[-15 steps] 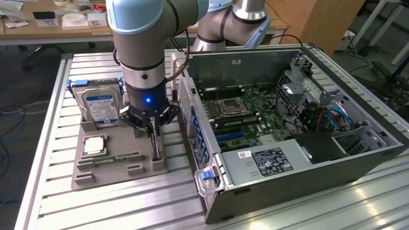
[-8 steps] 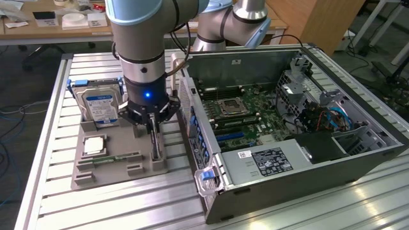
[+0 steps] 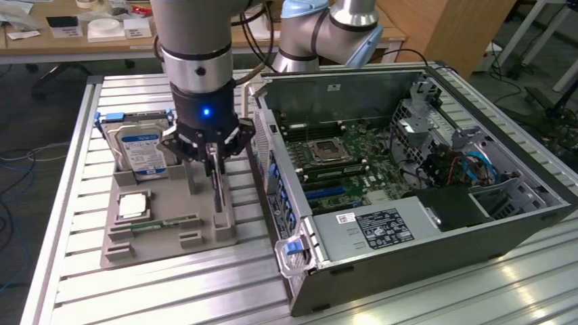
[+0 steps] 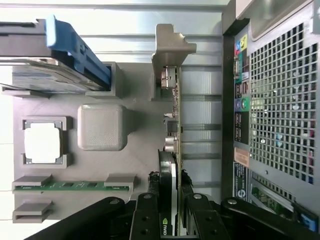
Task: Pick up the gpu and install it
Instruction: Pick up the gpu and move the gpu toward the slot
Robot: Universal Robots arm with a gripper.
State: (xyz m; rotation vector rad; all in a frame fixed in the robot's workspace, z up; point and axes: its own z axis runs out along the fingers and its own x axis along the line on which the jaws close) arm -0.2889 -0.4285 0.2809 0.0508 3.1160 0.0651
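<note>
My pincer [image 4: 171,202] is clamping the graphics card [image 4: 176,125] between both fingers; it is held on edge above the gray tray [image 4: 140,150], beside the computer case [image 4: 280,100].

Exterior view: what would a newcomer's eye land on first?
The big open computer case, its motherboard exposed, at the exterior view's right. Beside it the arm's claw grips a gpu on edge above a gray tray, with a blue-labelled hard drive upright in the same tray.
</note>
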